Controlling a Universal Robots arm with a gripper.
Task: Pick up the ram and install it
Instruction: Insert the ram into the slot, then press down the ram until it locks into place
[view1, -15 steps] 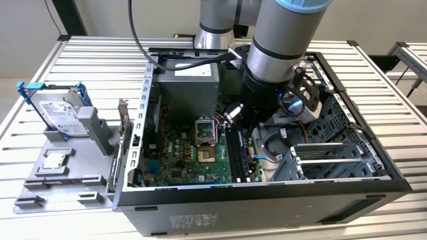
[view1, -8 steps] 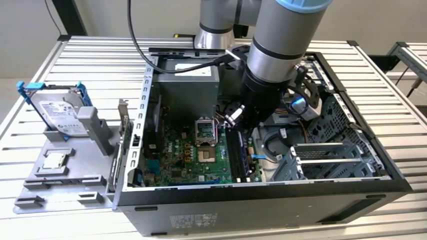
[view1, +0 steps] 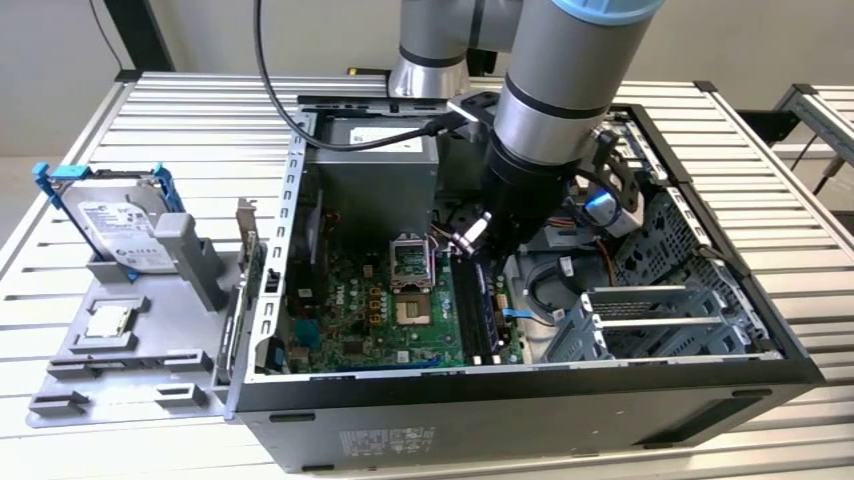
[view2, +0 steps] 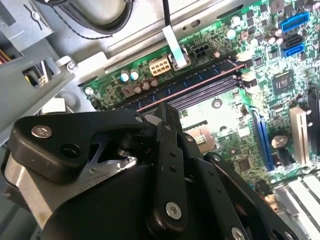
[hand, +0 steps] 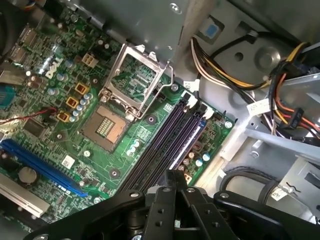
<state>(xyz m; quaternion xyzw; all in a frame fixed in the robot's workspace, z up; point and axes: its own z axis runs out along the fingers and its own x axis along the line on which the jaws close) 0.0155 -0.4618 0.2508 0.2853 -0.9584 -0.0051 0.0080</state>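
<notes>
The arm reaches down into the open computer case (view1: 747, 330), crowded by cables (view1: 601, 210) on the exterior view's right. The gripper (view1: 471, 240) hovers over the motherboard's memory slots (hand: 165, 145), beside the open processor socket (hand: 132, 82). The ram (view2: 200, 85), a long dark stick, lies seated in a slot. The fingers are clenched.

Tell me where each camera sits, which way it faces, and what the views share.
Exterior view: off the arm, above the open computer case, looking down; the arm and end effector reach inside.
First wrist view: on the arm, facing the motherboard; black end effector linkage in front.
Second wrist view: on the arm, facing the board from another side; end effector body in front.
Shared: both wrist views show the memory slots.
</notes>
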